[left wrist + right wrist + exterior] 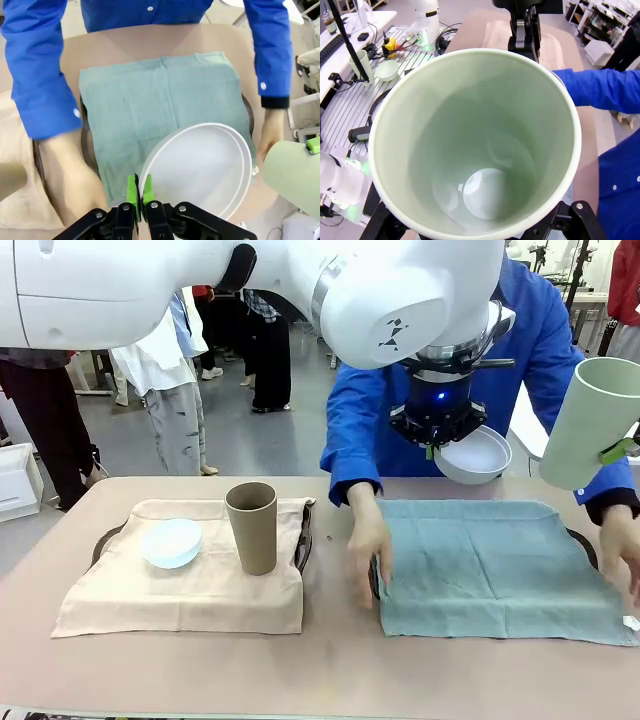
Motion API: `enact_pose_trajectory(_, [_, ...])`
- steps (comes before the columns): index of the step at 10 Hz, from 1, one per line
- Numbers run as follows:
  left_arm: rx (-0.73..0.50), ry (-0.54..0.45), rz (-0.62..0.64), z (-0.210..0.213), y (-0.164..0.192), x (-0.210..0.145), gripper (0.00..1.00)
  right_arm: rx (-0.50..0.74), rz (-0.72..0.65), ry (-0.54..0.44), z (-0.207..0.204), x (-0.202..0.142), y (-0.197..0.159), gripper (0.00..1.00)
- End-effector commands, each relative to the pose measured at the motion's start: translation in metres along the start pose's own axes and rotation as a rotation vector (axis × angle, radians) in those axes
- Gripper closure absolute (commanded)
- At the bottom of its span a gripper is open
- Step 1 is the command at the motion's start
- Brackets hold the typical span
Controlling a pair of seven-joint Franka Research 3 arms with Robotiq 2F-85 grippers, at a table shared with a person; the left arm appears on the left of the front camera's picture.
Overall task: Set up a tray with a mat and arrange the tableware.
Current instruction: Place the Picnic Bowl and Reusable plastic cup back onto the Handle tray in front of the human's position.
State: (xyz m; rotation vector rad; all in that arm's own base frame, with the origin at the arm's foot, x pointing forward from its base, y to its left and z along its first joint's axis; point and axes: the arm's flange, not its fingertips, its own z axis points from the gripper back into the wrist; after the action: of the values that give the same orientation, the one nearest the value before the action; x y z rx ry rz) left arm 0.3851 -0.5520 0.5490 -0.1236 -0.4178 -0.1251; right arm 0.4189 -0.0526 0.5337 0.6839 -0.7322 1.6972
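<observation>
Pinched shut on the rim of the white bowl (200,170), the left gripper (139,192) holds it, with nothing inside, in the air above the green mat (495,565) that covers the right-hand tray (585,545), where a person's hands (368,540) press the cloth flat. Spread wide, the right gripper (620,452) clasps the pale green cup (475,140) aloft at the right edge, its inside bare. On the left tray (105,543), over a beige mat (190,590), stand the pale blue bowl (171,542) and, just beside it, the upright brown cup (252,527).
</observation>
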Motion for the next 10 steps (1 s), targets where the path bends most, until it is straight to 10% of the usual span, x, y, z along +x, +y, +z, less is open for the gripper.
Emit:
enact_pose_trajectory(1, [-0.01,-0.017,-0.012,0.0005,0.0001,0.0027,1.0,0.0,0.006,0.01,0.0015,0.0004,-0.0015,1.0])
enact_pose_trajectory(10, [-0.01,-0.017,-0.012,0.0005,0.0001,0.0027,1.0,0.0,0.006,0.01,0.0015,0.0004,-0.0015,1.0])
